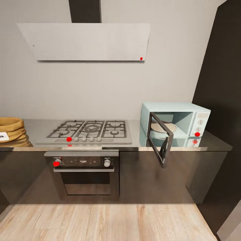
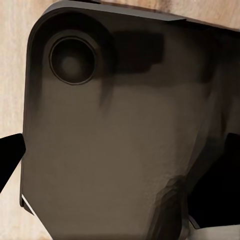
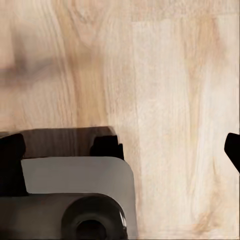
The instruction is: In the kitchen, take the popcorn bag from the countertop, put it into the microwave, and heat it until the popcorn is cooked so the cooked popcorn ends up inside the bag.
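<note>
Popcorn bag (image 1: pixel 11 130): it stands on the countertop (image 1: pixel 134 142) at the far left, cut by the edge of the head view. I see the tan rolled rim and a piece of the white label.
Popcorn: the mouth of the bag is not visible from this angle, so I cannot tell if kernels are inside.
Microwave (image 1: pixel 180 118): at the right end of the same countertop, well apart from the bag. Its door (image 1: pixel 161 139) is swung open toward the robot, and a round plate (image 1: pixel 163 127) lies inside.
Between them: the gas hob (image 1: pixel 87 131) is set in the worktop, with the built-in oven (image 1: pixel 85 174) below it and the hood (image 1: pixel 85 41) on the wall above.
Step in hand: in my judgement the robot is on the way to the bag and the pick is not yet begun.
How to do it well: I would bring the base more to the left until the whole bag is in the head view, then grip the rolled rim gently and keep the bag upright. The open door stands out over the cabinet front, so the carry must come around it.
Left claw: the left wrist view shows a dark body part of the robot (image 2: pixel 115 145); I cannot tell if the claw is open or closed.
Right claw: the right wrist view shows the wooden floor (image 3: pixel 165 100) and dark robot parts at the edges; its state I also cannot tell.
</note>
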Tool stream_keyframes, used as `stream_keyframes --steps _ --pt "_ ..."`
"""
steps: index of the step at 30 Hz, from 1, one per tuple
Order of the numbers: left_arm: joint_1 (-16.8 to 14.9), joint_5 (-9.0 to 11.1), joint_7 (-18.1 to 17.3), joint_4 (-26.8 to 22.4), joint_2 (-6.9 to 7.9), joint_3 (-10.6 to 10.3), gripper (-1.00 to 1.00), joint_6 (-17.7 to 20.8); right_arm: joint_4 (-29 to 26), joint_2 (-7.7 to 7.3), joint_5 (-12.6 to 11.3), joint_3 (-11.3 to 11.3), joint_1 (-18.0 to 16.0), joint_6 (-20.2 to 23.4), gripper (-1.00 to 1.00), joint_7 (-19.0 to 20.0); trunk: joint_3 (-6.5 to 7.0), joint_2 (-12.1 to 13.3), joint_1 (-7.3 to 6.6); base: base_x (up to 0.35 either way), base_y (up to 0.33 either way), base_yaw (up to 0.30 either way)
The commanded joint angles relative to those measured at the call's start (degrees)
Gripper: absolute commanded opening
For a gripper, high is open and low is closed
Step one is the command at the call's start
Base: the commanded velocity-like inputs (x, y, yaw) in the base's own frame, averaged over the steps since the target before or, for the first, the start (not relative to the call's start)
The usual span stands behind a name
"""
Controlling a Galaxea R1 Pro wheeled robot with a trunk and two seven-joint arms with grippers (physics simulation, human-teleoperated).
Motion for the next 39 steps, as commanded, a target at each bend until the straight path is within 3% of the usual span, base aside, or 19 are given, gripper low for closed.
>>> stream_keyframes --steps 1,3,8,16,20,24,39 --pt "0.00 0.42 -0.07 -0.01 -0.01 0.18 1.00 -0.11 0.17 -0.05 0.43 -0.51 0.56 -0.22 1.00 -0.60 -0.04 -0.03 0.00 0.000 0.000 0.000" --pt "0.00 0.65 -0.05 -0.01 0.06 0.23 1.00 -0.11 0.23 0.20 0.51 -0.48 1.30 -0.33 1.00 -2.67 -0.04 -0.03 0.00 0.000 0.000 0.097" --pt "0.00 3.70 -0.05 -0.01 0.13 0.77 1.00 -0.11 0.25 1.34 0.71 -0.43 1.58 -0.43 1.00 -4.99 0.01 -0.03 0.00 0.000 0.000 0.236" --pt "0.00 4.14 -0.05 0.07 0.09 0.79 1.00 -2.39 0.25 2.74 0.83 -0.35 1.94 -0.92 1.00 -5.26 0.23 -0.03 0.00 0.000 0.000 0.266" --pt "0.00 4.11 -0.05 0.08 0.10 0.80 1.00 -2.48 0.25 4.21 3.96 -0.35 2.16 -1.06 1.00 -5.35 0.34 -0.03 0.00 0.000 0.000 0.267" --pt "0.00 4.13 -0.05 0.08 0.08 0.79 1.00 -2.48 0.21 4.27 4.95 -0.35 2.17 -1.16 1.00 -5.36 0.45 -0.03 0.00 0.000 0.000 0.267" --pt "0.00 4.09 -0.05 0.08 0.15 0.72 1.00 -2.48 0.16 3.84 5.04 -0.35 2.17 -1.26 1.00 -5.36 0.88 -0.03 0.00 0.000 0.000 0.267"
